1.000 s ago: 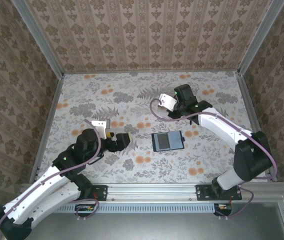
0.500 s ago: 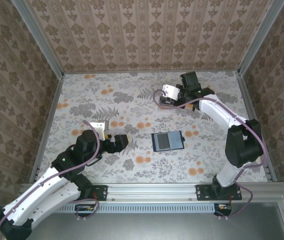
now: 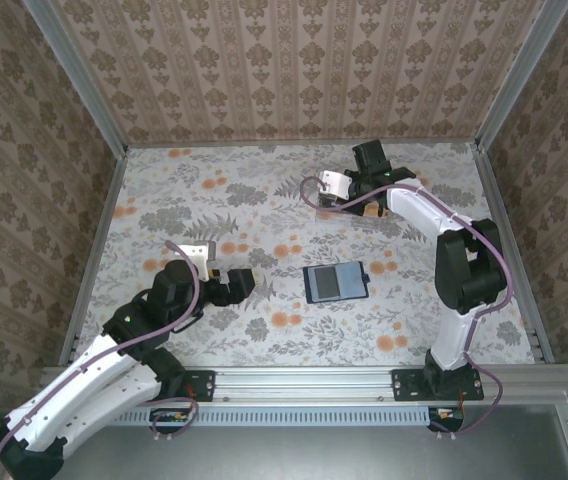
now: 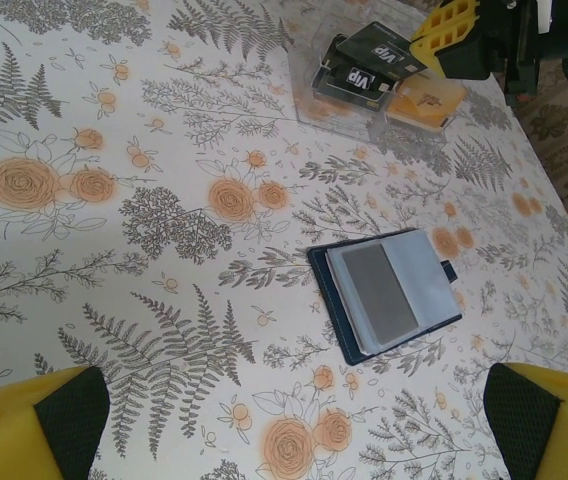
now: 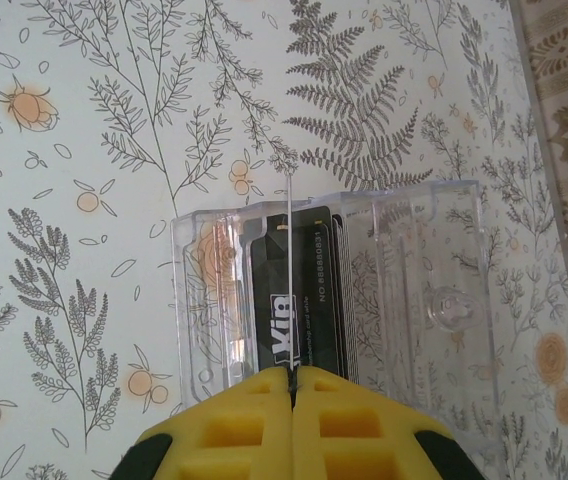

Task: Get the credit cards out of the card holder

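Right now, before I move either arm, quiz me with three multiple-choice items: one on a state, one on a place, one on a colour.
1. The card holder lies: A open flat; B folded shut; C on edge.
2. The right gripper hangs over: A the card holder; B the clear plastic box; C neither.
3. The VIP cards in the box are: A red; B white; C black.

Answers: A, its greyish inner faces show; B, the box lies right under it; C, black faces with white lettering.
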